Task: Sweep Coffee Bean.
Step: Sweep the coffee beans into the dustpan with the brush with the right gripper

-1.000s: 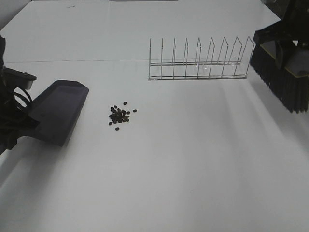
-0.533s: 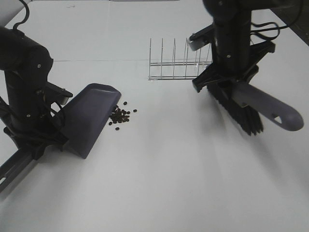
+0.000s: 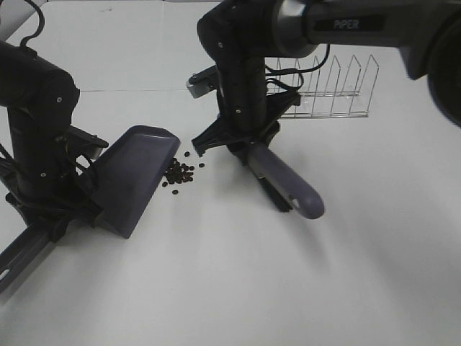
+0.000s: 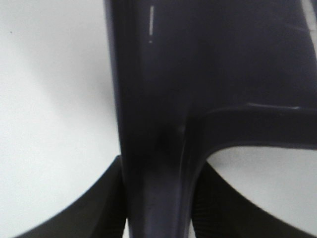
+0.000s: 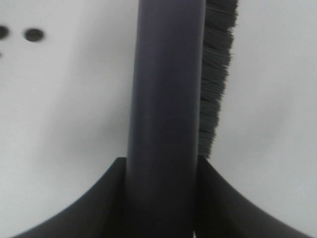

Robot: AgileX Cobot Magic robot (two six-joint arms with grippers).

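Coffee bean (image 3: 178, 171) heap at dustpan (image 3: 133, 176) lip | brush (image 3: 288, 186) near, apparently tilted

White matte surface (image 3: 216, 288) fills view. 1 thin seam (image 3: 137, 90) crosses far part. Clear wire rack (image 3: 335, 94) near far right edge. Soft diffuse light, blurred shadows.

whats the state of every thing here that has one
grey plastic dustpan: tilted, lip towards beans
small dark coffee beans: loose pile on white table, unswept
grey-handled black-bristled brush: held beside beans
left gripper: shut on dustpan handle
right gripper: shut on brush handle
thin wire rack: upright
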